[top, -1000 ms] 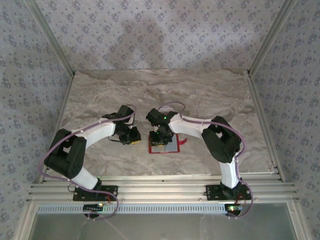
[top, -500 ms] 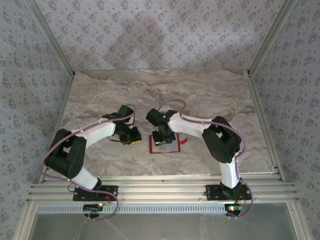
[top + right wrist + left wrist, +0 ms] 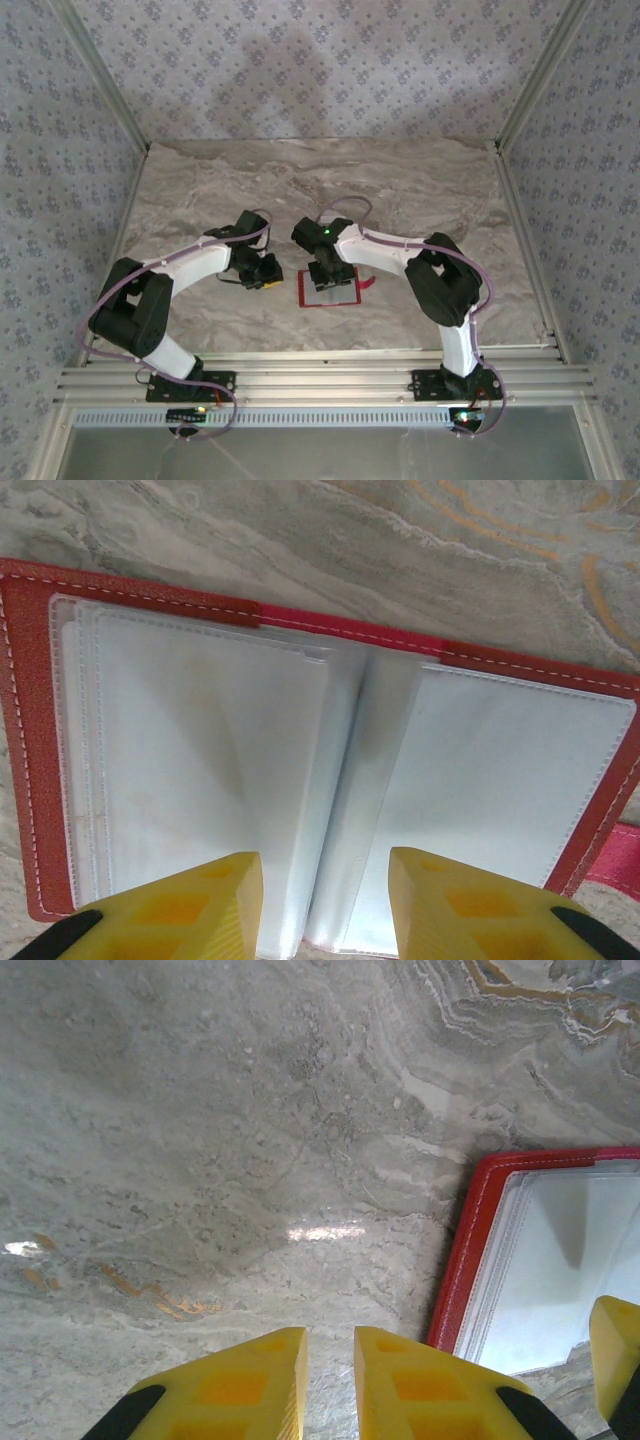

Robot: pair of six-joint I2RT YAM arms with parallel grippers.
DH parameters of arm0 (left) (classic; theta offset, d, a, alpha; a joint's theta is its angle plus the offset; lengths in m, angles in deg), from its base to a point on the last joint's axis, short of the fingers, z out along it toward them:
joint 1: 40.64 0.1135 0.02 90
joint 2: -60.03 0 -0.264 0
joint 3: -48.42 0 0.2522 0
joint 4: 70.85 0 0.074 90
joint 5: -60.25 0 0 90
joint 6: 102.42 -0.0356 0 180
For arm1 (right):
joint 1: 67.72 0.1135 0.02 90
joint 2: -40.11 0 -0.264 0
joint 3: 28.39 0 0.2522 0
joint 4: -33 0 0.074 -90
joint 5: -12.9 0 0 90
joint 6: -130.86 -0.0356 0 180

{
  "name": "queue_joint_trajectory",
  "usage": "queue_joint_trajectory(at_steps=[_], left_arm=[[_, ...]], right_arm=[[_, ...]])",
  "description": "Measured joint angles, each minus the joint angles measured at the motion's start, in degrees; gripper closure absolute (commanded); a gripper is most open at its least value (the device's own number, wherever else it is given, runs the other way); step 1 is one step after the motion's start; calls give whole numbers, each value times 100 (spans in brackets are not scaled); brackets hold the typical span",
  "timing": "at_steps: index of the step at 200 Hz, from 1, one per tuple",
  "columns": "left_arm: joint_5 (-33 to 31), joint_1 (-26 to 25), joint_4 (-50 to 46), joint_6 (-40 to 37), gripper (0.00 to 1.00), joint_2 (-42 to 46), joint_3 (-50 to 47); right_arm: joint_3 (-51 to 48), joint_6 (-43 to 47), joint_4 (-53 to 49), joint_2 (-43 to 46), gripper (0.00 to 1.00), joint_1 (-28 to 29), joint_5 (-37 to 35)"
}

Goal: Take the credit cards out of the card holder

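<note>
The card holder (image 3: pixel 331 296) lies open and flat on the marble table, a red wallet with pale inner pockets (image 3: pixel 200 770) and a red snap tab (image 3: pixel 615 865). The credit cards are hidden; the pockets look plain white. My right gripper (image 3: pixel 325 865) hovers open just over the holder's middle fold, a finger above each page, nothing between them. It stands short of the holder's far edge (image 3: pixel 328 274). My left gripper (image 3: pixel 330 1335) sits low over bare table just left of the holder's red edge (image 3: pixel 470 1250), almost shut, with a narrow empty slit. It is also seen from above (image 3: pixel 266 272).
The marble table (image 3: pixel 430 190) has room behind and to both sides of the holder. Patterned walls and metal posts close it in. One yellow fingertip of the right gripper (image 3: pixel 615 1340) shows at the holder's near corner, close to my left gripper.
The right gripper's jaws have spread wider over the open holder. The left arm and the holder have stayed where they were.
</note>
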Motion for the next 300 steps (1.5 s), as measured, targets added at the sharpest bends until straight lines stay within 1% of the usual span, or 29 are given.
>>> queue_joint_trajectory(at_steps=[13,37,76,89,167,231,269,300], left_arm=[[11,-48,26,22,80,-4,0],[175,-271,269,168,81,-79,2],[527,-568,841,551,90,-398,11],[623,-601,1001,660,91,-487,11],[787,-590,1405,859,94,-876,-63],[1010,-476,1604,855,94,-879,-184],[1054,-439,1639,833,95,-879,-216],[1054,-428,1639,796,95,-879,-216]], right_arm=[[2,0,26,2,60,13,48],[0,-7,214,17,61,13,352],[-188,-76,601,232,62,-22,761],[-308,-138,721,308,62,-59,861],[-938,-483,1421,511,64,-426,1344],[-1152,-846,2253,551,67,-431,1978],[-1196,-953,2459,487,67,-455,2184],[-1340,-975,2625,468,70,-490,2236]])
